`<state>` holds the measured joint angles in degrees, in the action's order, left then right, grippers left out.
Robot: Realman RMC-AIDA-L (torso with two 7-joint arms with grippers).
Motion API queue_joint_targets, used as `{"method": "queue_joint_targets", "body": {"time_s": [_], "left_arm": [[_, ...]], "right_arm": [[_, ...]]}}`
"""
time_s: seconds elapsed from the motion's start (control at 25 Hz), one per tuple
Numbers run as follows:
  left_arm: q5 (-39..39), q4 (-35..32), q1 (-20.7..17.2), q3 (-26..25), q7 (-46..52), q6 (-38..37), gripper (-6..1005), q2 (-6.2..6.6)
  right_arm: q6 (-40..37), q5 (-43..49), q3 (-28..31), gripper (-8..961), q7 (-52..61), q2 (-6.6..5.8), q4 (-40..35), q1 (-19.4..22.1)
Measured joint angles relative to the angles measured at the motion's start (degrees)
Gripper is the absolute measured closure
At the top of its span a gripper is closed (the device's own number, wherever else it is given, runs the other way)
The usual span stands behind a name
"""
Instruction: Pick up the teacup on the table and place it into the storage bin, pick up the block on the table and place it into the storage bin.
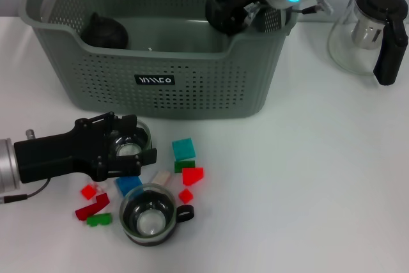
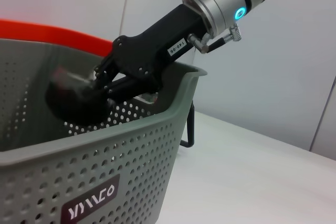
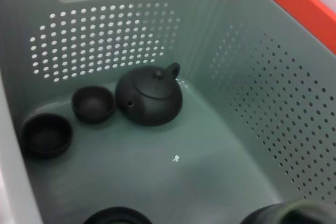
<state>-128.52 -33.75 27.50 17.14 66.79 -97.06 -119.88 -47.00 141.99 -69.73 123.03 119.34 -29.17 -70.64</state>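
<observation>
Glass cup (image 1: 149,215): we see it nearest us on the tabletop (image 1: 307,190), well in front of the bin, upright, handle pointing right.
Blocks: we count small red, green, blue and teal pieces scattered just around the glass cup; the teal block (image 1: 183,148) lies nearest the bin's front.
Left gripper (image 1: 131,148): low over a second glass cup (image 1: 130,145) in front of the bin; its jaws stand open.
Bin (image 1: 160,94): grey-green and perforated; inside we see a dark teapot (image 3: 149,95) and two small dark cups (image 3: 93,103).
Right gripper (image 2: 105,85): inside the bin's right rear corner, clamped on a dark teacup (image 2: 73,100) held above the floor.
</observation>
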Motion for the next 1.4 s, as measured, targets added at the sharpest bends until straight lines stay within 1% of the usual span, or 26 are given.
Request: {"method": "queue_joint_targets", "body": {"time_s": [0.16, 0.32, 0.4, 0.52, 0.6, 0.68, 0.76, 0.84, 0.88, 0.92, 0.96, 1.08, 1.2, 1.28, 1.36, 1.4], "left_arm": [[0.0, 0.0, 0.0, 0.0, 0.0, 0.2, 95, 0.00], [0.1, 0.0, -0.1, -0.1, 0.0, 0.2, 95, 0.00], [0.2, 0.0, -0.2, -0.3, 0.0, 0.2, 95, 0.00], [0.2, 0.0, -0.3, -0.4, 0.1, 0.1, 94, 0.00], [0.2, 0.0, -0.3, -0.4, 0.2, 0.1, 94, 0.00], [0.5, 0.0, -0.2, -0.4, 0.2, 0.1, 94, 0.00], [0.9, 0.0, -0.1, -0.4, 0.2, 0.1, 94, 0.01], [1.2, 0.0, 0.0, -0.4, 0.2, 0.2, 94, 0.01], [1.5, 0.0, 0.1, -0.4, 0.3, 0.2, 94, 0.03], [1.8, 0.0, 0.2, -0.4, 0.3, 0.2, 94, 0.04], [2.2, 0.0, 0.2, -0.4, 0.3, 0.2, 94, 0.07], [3.6, 0.0, 0.3, -0.5, 0.4, 0.2, 95, 0.19], [4.5, -0.1, 0.4, -0.5, 0.4, 0.1, 95, 0.38], [4.5, -0.3, 0.4, -0.4, 0.5, -0.3, 95, 0.49], [4.5, -0.4, 0.4, -0.3, 0.5, -0.8, 95, 0.68], [4.5, -0.5, 0.4, -0.2, 0.5, -0.9, 95, 0.73]], "right_arm": [[-0.1, 0.0, -0.2, 833, 1.8, -0.45, 0.0, -0.1], [-0.3, -0.1, 0.7, 659, 2.5, -0.69, -1.3, 0.2], [-2.1, -0.2, 2.6, 577, 2.6, -0.81, -4.0, 0.9], [-8.0, -0.8, 7.4, 461, 2.7, -0.93, -11.5, 2.9], [-13.0, -2.3, 10.1, 384, 2.5, -0.94, -18.0, 5.1], [-17.0, -5.6, 11.6, 350, 1.8, -0.92, -24.6, 8.2], [-20.4, -10.8, 12.0, 315, 0.2, -0.86, -30.9, 12.2], [-23.4, -18.8, 12.1, 299, -3.4, -0.77, -36.6, 17.5], [-25.5, -25.7, 12.2, 301, -7.0, -0.59, -39.4, 22.3], [-25.5, -25.7, 12.2, 302, -7.0, -0.59, -39.4, 22.3], [-27.0, -29.9, 12.3, 304, -9.7, -0.40, -40.2, 25.5], [-30.9, -40.6, 12.6, 308, -19.7, 0.07, -39.6, 33.4], [-36.9, -51.4, 12.8, 308, -32.4, 0.63, -34.8, 41.6], [-41.8, -56.5, 13.6, 308, -39.9, 0.60, -29.4, 45.0], [-46.6, -58.8, 15.3, 307, -46.9, 0.54, -22.6, 47.5], [-47.8, -59.0, 15.8, 307, -48.9, 0.56, -20.6, 48.1]]}}
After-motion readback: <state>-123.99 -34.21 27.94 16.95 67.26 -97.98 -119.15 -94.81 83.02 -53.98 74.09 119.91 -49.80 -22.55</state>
